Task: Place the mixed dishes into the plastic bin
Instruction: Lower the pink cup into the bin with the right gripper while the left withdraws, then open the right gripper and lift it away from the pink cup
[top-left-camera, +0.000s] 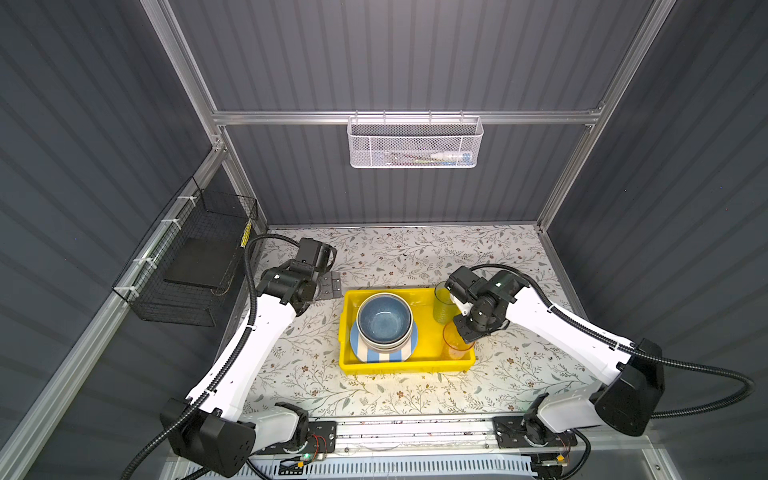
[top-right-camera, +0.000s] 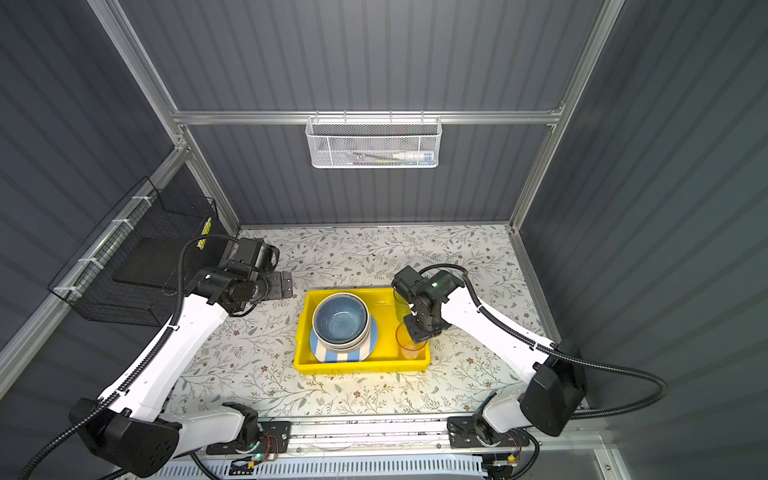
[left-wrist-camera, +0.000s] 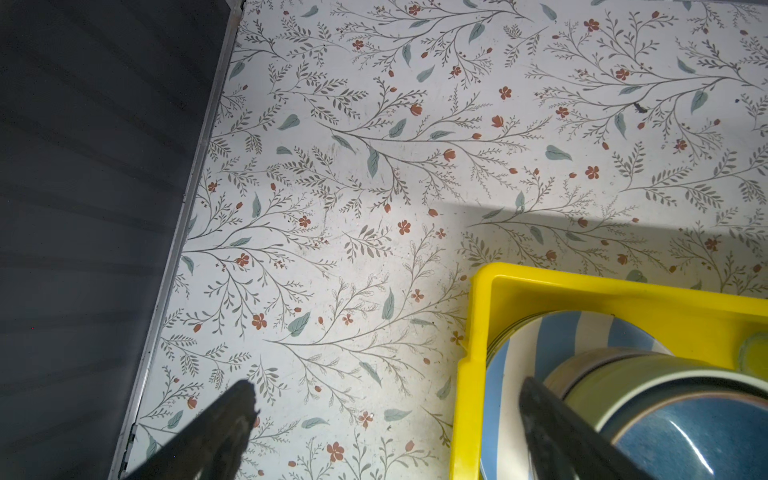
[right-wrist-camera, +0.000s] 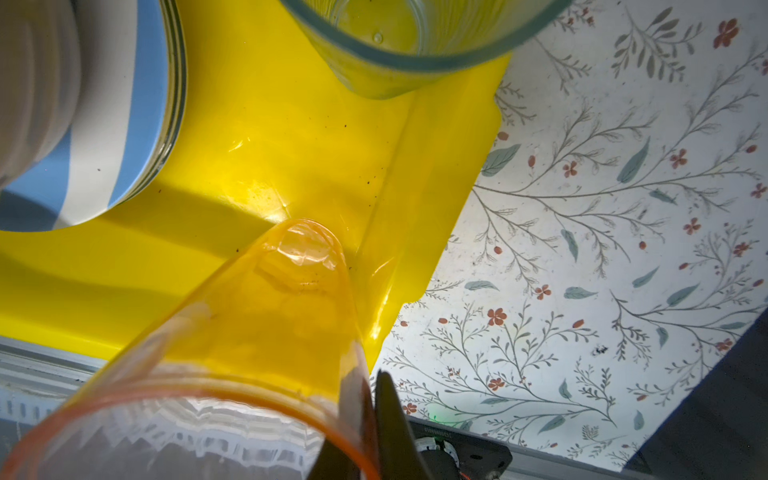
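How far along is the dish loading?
Done: the striped plate, the bowl stack with a blue bowl on top, and the clear tumbler sit in the yellow bin. In hand: the right jaws are shut on the orange tumbler at its rim, inside the bin's near right corner; I can't tell whether its base is down. Left: release it. The left jaws are open and empty beside the bin.

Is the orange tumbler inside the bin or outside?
Inside. The orange tumbler is within the bin walls, near a corner, with the right gripper shut on its rim. Whether its base touches the floor: cannot tell.
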